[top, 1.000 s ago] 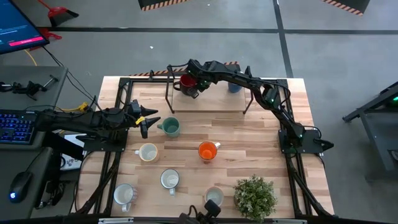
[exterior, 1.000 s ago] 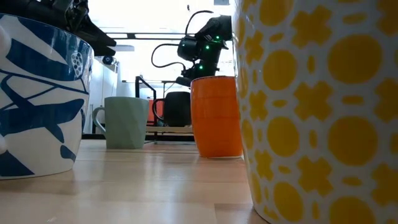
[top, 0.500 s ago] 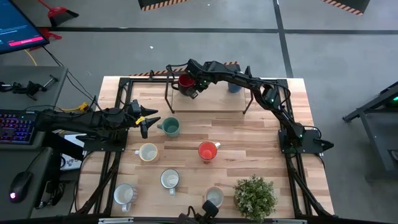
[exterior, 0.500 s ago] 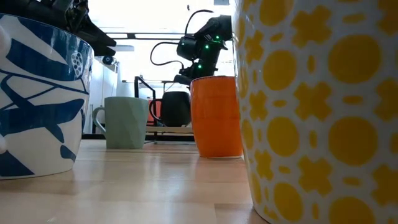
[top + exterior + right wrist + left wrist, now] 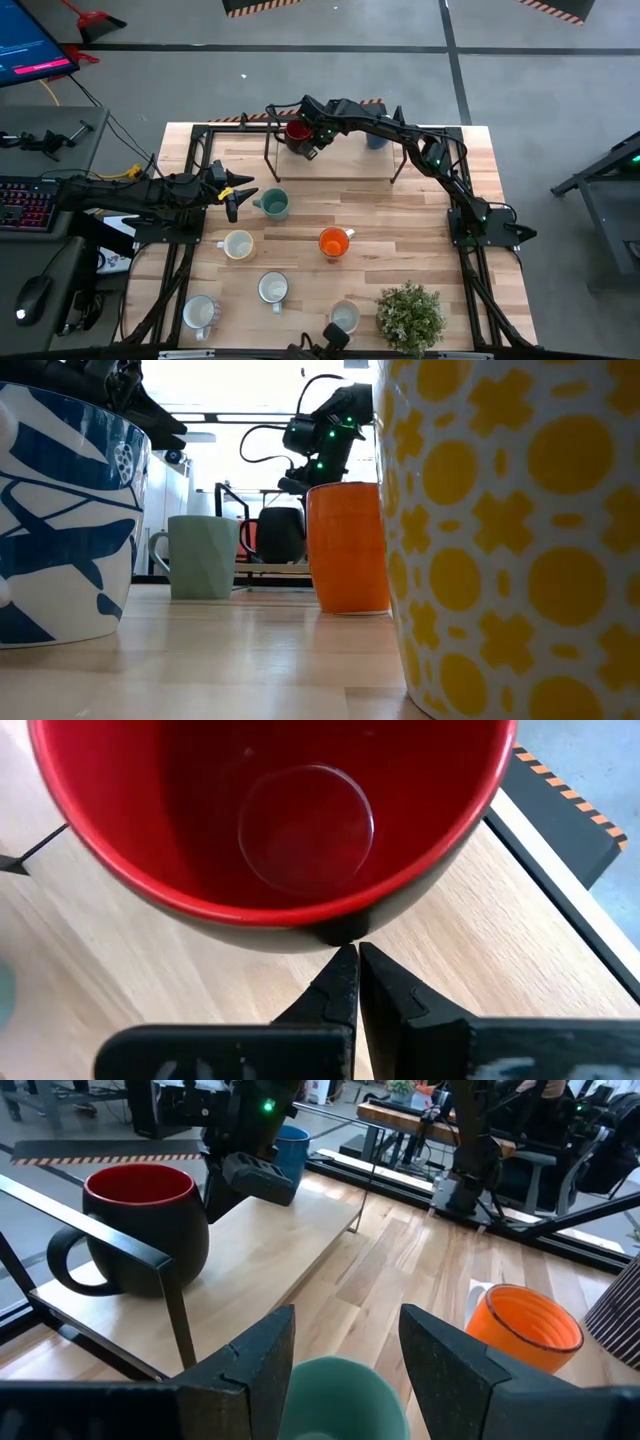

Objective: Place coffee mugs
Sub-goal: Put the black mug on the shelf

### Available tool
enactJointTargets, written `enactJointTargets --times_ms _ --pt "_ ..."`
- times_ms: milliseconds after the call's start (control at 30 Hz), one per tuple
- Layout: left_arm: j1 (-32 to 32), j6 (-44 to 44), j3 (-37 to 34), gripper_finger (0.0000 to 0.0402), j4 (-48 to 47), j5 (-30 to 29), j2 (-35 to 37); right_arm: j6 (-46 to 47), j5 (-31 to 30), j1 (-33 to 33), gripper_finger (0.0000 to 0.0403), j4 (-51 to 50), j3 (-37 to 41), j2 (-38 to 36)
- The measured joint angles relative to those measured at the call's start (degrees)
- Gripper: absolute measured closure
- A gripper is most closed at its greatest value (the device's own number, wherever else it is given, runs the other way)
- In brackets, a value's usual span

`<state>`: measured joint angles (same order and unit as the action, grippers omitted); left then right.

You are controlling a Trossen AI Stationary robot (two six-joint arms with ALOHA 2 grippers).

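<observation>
Left hand (image 5: 238,192): at the table's left side, fingers spread, gripping nothing, the green mug (image 5: 273,204) just beyond its tips.
Left wrist view: looks over the green mug's rim, past the orange mug (image 5: 523,1332), to the red mug (image 5: 140,1226) on the raised shelf (image 5: 270,1240), with a blue mug (image 5: 291,1148) farther along it.
Right hand (image 5: 313,141): reached over the shelf at the table's (image 5: 400,220) back edge, fingers pressed together, gripping nothing.
Right wrist view: fingertips meet just under the red mug's rim; whether they touch it cannot be told.
Low view: a blue-patterned mug (image 5: 60,520) and a yellow-patterned mug (image 5: 520,530) fill the foreground.
Mug count from above: eight; red and blue on the shelf, green and orange mid-table, four pale ones in front.
Plant (image 5: 410,316): one, front right corner.
</observation>
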<state>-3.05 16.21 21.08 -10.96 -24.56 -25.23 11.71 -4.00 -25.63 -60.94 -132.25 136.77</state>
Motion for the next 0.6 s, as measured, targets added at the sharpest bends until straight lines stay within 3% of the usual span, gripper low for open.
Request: enactJointTargets --times_ms 600 --pt "0.0 0.1 0.0 0.0229 0.0 0.0 0.0 0.0 1.3 0.1 0.0403 2.6 0.0 0.0"
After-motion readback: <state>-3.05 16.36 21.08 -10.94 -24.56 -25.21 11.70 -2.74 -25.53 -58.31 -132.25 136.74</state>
